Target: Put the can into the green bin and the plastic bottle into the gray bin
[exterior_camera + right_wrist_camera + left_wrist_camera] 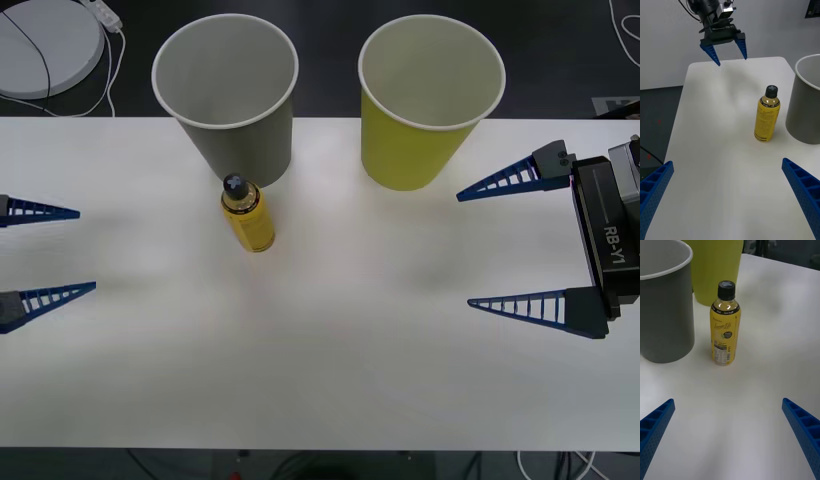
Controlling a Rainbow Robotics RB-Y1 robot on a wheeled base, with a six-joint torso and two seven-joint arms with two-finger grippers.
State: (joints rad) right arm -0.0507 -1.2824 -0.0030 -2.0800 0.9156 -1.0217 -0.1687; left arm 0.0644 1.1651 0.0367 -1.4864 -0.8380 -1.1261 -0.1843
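1. The plastic bottle (248, 214) stands upright on the white desk (330, 340), just in front of the gray bin (228, 90).
2. The green bin (425, 100) sits beside the gray one.
3. Left tool (45, 250) and right tool (490, 248) are both spread wide and empty, at opposite desk edges.

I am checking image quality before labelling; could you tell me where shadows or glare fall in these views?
Front view: lighting is even, with a faint shadow beside the bottle and under the gray bin. Left wrist view: a small highlight shows on the bottle's shoulder. Right wrist view: the table shows only soft, diffuse shadows.
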